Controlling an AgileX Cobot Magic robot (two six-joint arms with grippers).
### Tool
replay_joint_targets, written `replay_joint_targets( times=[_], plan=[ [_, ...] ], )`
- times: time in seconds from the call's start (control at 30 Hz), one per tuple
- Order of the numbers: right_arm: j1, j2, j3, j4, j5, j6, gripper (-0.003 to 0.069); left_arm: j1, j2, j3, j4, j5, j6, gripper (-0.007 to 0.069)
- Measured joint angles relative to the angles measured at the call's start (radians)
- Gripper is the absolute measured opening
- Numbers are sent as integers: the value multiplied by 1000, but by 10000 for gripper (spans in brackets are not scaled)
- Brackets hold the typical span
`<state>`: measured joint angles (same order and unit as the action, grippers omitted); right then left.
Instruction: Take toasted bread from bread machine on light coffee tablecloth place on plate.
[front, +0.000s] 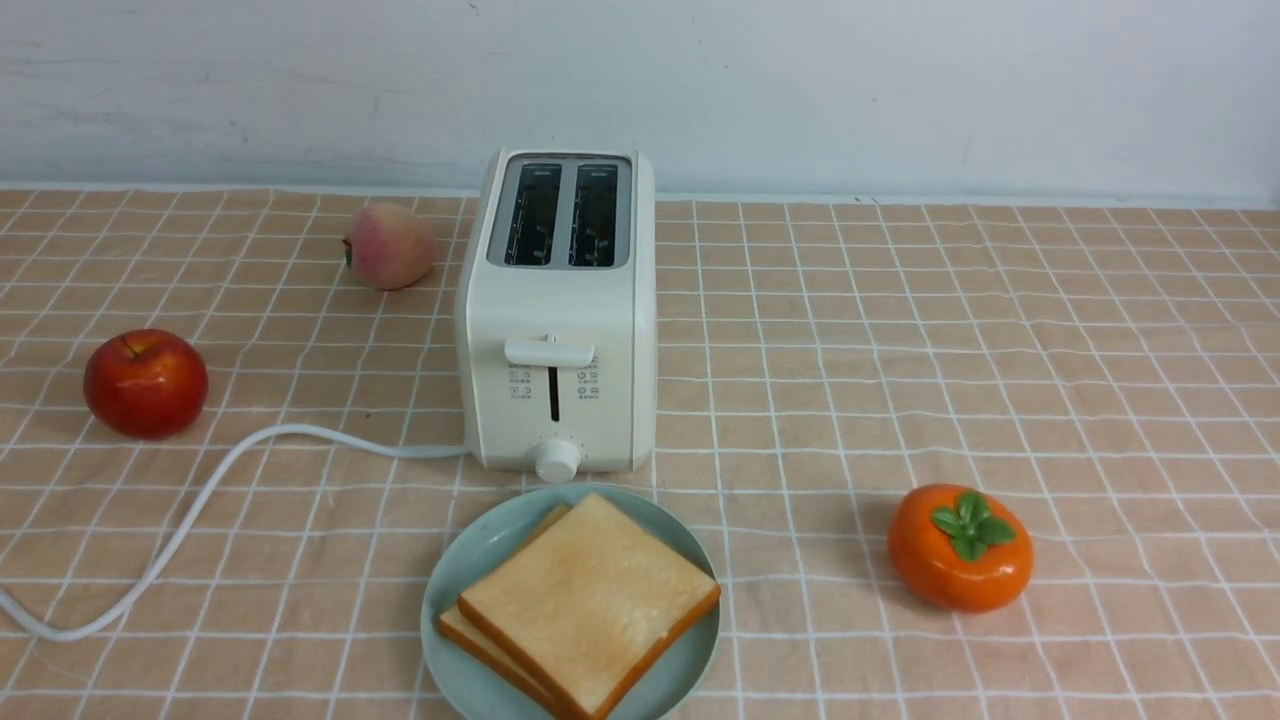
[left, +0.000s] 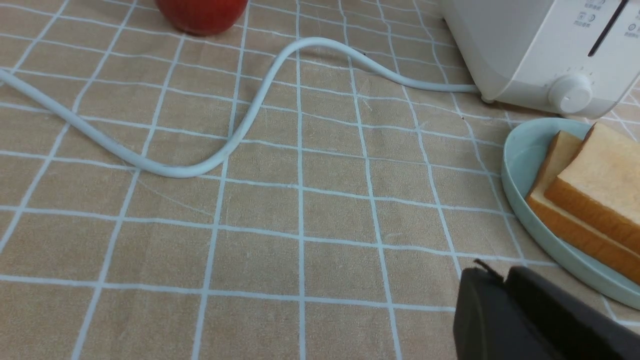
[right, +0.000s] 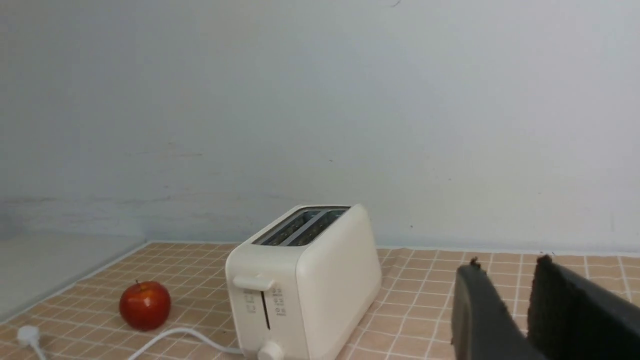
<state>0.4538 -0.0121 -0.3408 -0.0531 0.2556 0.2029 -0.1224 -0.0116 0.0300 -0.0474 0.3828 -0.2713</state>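
Two slices of toasted bread (front: 590, 600) lie stacked flat on the plate (front: 470, 570), lower centre of the front view, the upper slice turned slightly so a corner of the lower one shows at its left. The plate sits on the light coffee tablecloth (front: 900, 350), its far rim just in front of the bread machine (front: 557, 310). Bread machine: upright at centre frame, both top slots dark and empty, lever high, knob at the base, white cord (front: 200, 500) trailing to lower left. Other items on the cloth: red apple (front: 146, 383) at left; peach (front: 390, 245) upper left, beside the machine; orange persimmon (front: 960, 547) lower right. Left gripper (left: 505, 280): lower right of the left wrist view, near the plate rim, jaws pressed nearly together, holding nothing. Right gripper (right: 507, 267): lower right of the right wrist view, raised, jaws slightly apart with a narrow gap, empty.
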Motion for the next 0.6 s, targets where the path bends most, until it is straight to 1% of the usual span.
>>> replay_joint_targets(
  times=[0.03,0.1,0.23,0.3,0.37,0.47,0.5,0.53,0.6],
  plan=[
    [0,0,0,53,0,-58,171,0,0,0,-1,0,0,46],
    [0,0,0,94,0,-108,175,0,0,0,-2,0,0,46],
    [0,0,0,110,10,-129,178,0,0,0,-1,1,0,46],
    [-23,0,9,113,25,-133,179,0,0,0,-2,1,0,46],
    [-93,-1,36,116,33,-134,179,0,0,0,-2,2,0,46],
    [-231,-1,121,109,58,-134,180,0,0,0,-2,3,0,49],
    [-231,-1,121,109,58,-134,180,0,0,0,-2,3,0,49],
    [-306,-1,190,98,66,-134,180,0,0,0,-2,3,0,50],
    [-372,-1,271,91,73,-134,184,0,0,0,-2,3,0,53]
  ],
)
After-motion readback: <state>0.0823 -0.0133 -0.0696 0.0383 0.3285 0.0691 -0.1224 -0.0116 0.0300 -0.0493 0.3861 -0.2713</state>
